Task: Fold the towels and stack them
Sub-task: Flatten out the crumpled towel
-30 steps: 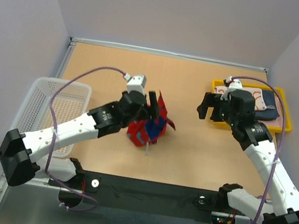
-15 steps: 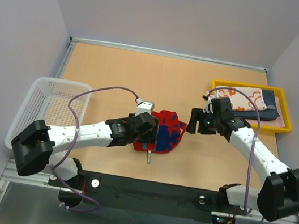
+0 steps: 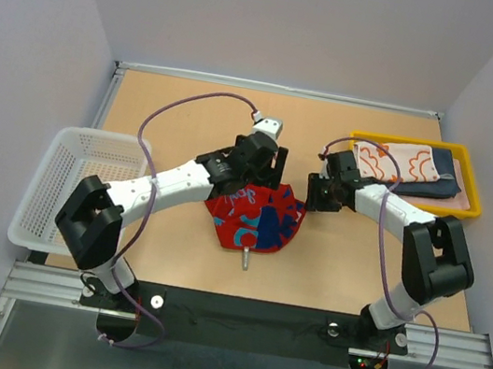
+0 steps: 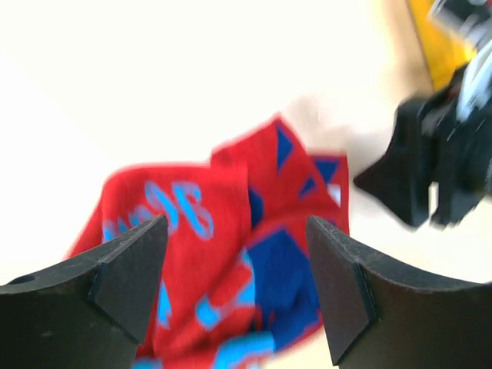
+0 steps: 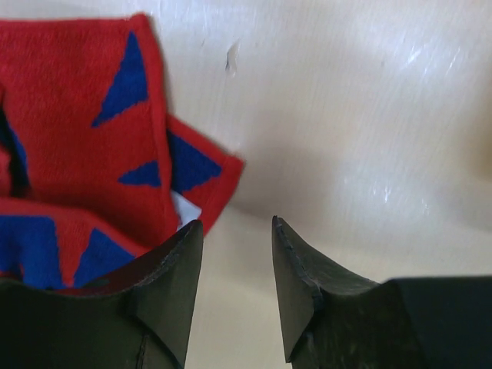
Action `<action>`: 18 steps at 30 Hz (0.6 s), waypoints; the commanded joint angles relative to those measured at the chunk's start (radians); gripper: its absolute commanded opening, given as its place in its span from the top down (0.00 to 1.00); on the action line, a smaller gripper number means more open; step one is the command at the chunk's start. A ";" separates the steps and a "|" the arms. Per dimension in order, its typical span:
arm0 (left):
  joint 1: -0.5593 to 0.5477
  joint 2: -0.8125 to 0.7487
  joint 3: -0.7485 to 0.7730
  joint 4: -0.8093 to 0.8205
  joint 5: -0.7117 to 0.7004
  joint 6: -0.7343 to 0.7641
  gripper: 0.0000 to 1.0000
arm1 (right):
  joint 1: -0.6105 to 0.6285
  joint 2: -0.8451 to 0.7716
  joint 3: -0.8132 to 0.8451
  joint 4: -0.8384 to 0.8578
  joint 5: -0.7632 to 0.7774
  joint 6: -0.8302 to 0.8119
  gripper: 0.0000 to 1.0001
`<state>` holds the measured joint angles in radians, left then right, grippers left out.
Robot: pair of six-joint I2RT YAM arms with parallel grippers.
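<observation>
One towel in play, and my read is the step is flattening it before the first fold. From frame left: white mesh basket (image 3: 45, 198); left gripper (image 4: 234, 227), spread wide and empty over the red towel with blue patches (image 3: 255, 219), which lies rumpled at centre; right gripper (image 5: 236, 224), jaws narrowed to a slim empty gap just off its right corner. Next move calls for pinching that corner and pulling outward. There's bare table above the towel, but the yellow tray (image 3: 470, 208) holding folded towels (image 3: 402, 160) at upper right limits the pull.
</observation>
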<state>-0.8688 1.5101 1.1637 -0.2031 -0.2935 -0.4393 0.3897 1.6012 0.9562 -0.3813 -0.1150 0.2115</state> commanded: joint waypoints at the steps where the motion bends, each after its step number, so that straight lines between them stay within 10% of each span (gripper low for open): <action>1: 0.054 0.091 0.091 -0.001 0.074 0.158 0.16 | 0.015 0.048 0.078 0.081 0.038 -0.030 0.53; 18: 0.160 0.190 -0.139 -0.041 0.068 0.030 0.30 | 0.097 0.169 0.082 0.087 0.185 -0.055 0.53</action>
<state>-0.7364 1.7382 1.0878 -0.2081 -0.2176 -0.3485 0.4736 1.7439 1.0317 -0.3084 0.0036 0.1604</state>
